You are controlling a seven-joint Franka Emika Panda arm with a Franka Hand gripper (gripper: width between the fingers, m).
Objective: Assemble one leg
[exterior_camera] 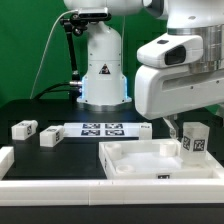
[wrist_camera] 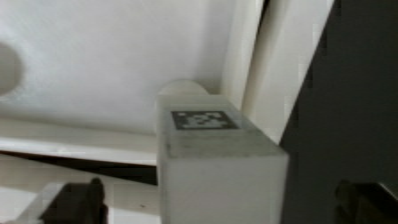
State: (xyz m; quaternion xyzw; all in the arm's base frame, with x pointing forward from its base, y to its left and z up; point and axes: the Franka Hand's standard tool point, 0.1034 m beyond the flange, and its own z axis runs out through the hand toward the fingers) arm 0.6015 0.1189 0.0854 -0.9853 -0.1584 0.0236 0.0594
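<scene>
We see the fingers (exterior_camera: 190, 135) open around the upright leg (exterior_camera: 192, 140) over the white tray's (exterior_camera: 130, 160) corner, w/ two legs (exterior_camera: 24, 127) loose on the worktop (exterior_camera: 70, 155).

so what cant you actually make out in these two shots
- Gripper: in the exterior view the leg hides most of the fingers; in the wrist view only dark fingertips show at the edge. It is clearly open, though.
- The leg: its top end is cut off by the wrist view's edge.
- White tray-like piece: the leg covers the corner behind it in the exterior view.
</scene>
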